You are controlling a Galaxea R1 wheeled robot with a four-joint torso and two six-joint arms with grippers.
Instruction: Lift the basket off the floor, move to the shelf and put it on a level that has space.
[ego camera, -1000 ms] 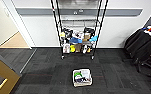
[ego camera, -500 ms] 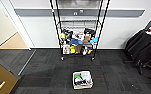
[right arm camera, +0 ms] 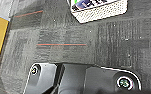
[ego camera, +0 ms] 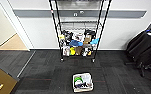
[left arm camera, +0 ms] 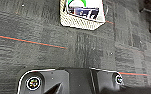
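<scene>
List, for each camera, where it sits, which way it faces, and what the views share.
Head view: high on the robot, facing forward and down at the shelf, the basket on the floor.
Left wrist view: on the left wrist, facing down at carpet; robot's dark plate shows.
Right wrist view: on the right wrist, likewise.
Shared: the basket.

- The shelf [ego camera: 79, 30] runs past the head view's top edge, so its upper tiers are cut away.
- Goods on its lower tiers blur into coloured patches.
- What lies in the basket [ego camera: 82, 82] is too smeared to name.
- Both wrist views crop the basket [left arm camera: 81, 13] [right arm camera: 100, 8].
</scene>
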